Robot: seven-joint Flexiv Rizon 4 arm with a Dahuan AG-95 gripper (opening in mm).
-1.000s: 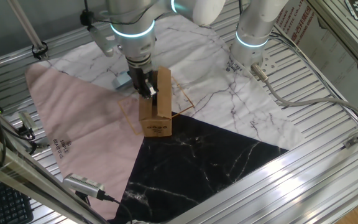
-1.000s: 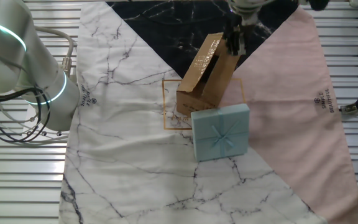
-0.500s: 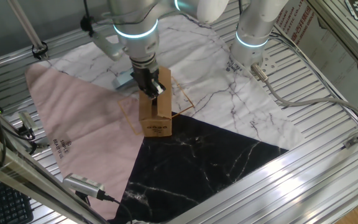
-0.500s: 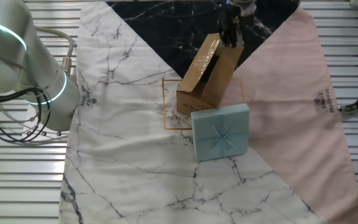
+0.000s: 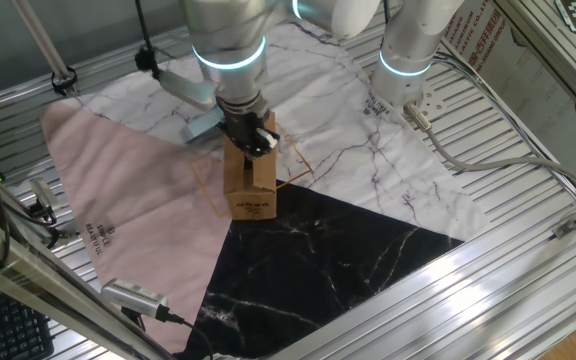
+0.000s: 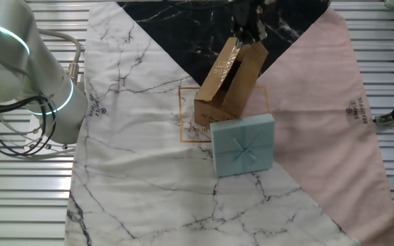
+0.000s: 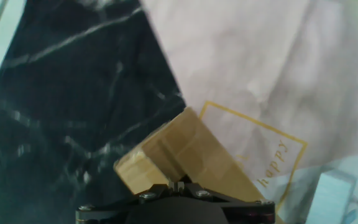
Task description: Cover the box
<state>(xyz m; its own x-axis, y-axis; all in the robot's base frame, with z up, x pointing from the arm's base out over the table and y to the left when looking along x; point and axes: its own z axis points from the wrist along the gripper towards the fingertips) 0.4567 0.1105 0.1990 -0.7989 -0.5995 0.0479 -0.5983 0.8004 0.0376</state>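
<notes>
The box (image 5: 250,188) is a small brown cardboard carton standing on a cloth mat (image 5: 128,190), with a dark label on its near side. Its top flaps are folded inward, with a narrow gap between them. My gripper (image 5: 254,136) is in the air above the box, its dark fingers pressed together and shut. In the hand view the box (image 7: 185,155) lies just beyond the fingertips of the gripper (image 7: 179,184), and nothing shows between them. The fingertips do not touch a flap.
A light blue gift box with a ribbon (image 6: 243,145) lies right beside the carton, also seen in the hand view as the blue gift box (image 7: 331,193). The mat has pink, black marble and white marble parts. A second robot base (image 5: 408,50) stands at the back.
The gripper has moved a little sideways through the air above the box. The box has stayed in place.
</notes>
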